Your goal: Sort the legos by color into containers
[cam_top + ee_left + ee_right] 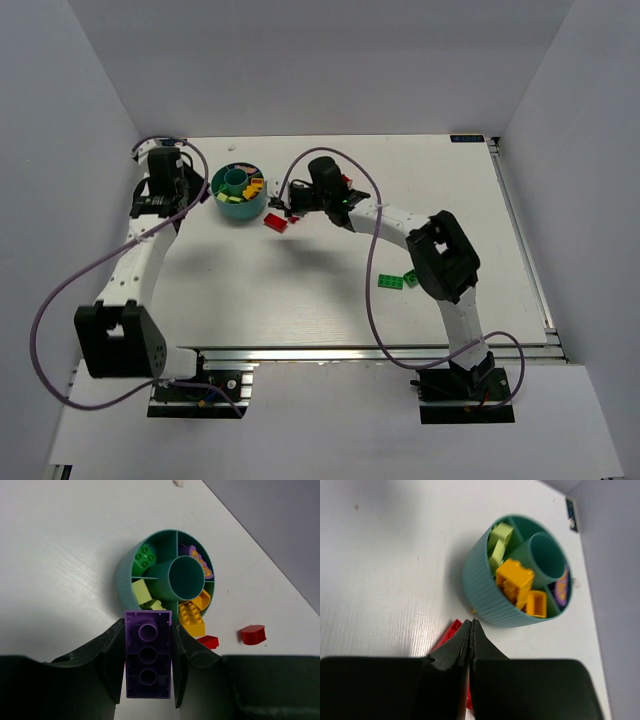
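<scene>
Table [320,290] seen from above carries the teal cup [240,193] toward its far left. The left gripper [197,190] is just beside the cup's left wall and the right gripper [288,207] is just to its right, over a red brick [276,222]. Two green legos [391,281] lie well apart from the cup, near the right arm's elbow. From the left wrist, the left gripper is clamped on a purple brick [148,661], hollow underside toward the camera, whose far end is close to the cup's near rim. The compartments hold a green brick [145,556], pale yellow pieces [141,590], orange-yellow bricks [192,617] and a purple piece [200,565], and a rounded red piece [253,634] lies on the table apart from the cup. From the right wrist, the right gripper's fingers are pressed together with nothing seen between them. The red brick shows beside and under their tips, near the cup's wall.
</scene>
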Controlling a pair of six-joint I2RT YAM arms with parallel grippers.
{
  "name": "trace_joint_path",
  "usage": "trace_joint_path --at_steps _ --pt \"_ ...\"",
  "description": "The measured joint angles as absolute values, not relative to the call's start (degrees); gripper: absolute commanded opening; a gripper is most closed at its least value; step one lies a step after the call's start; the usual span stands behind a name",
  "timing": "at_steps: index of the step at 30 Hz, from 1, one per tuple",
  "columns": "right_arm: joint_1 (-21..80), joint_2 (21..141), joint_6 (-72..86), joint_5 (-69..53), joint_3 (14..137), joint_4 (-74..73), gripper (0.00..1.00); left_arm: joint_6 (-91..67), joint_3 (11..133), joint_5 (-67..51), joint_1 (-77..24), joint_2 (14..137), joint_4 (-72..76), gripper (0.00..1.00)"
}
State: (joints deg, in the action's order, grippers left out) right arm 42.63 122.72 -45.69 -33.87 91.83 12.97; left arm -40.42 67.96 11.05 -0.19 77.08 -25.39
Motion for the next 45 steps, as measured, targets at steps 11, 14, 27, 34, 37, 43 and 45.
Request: trace_joint_path --at_steps 11,14,27,34,37,43,45 --pt "38.5 107.1 -36.5 -38.1 79.4 13.1 0.00 -35.4 74.5 1.9 -0.2 97.1 -8.8 0.00" --pt "36.7 106.0 -34.9 -38.1 76.9 13.1 0.00 -36.9 78.7 1.2 -0.2 101.1 -6.7 0.00" --pt "33.3 105.4 -28.9 -37.6 73.3 12.3 0.00 -54.1 103.3 4.6 -2.6 119.2 -18.5 0.00" --pt "32.1 105.4 -26.9 -37.6 73.2 12.3 0.00 -50.4 105.8 9.3 -3.9 121.6 -20.6 0.00" --pt "31.4 105.4 -26.3 -37.6 73.1 12.3 0.00 -48.7 105.8 11.0 -3.9 121.6 -20.6 0.00" --pt "30.7 105.4 -25.4 -37.6 72.2 12.3 0.00 -46.3 105.7 14.5 -3.8 121.6 -20.5 0.00" --pt "30.7 105.3 -25.1 -37.6 72.2 12.4 0.00 -45.5 105.6 15.1 -3.8 121.6 -20.5 0.00"
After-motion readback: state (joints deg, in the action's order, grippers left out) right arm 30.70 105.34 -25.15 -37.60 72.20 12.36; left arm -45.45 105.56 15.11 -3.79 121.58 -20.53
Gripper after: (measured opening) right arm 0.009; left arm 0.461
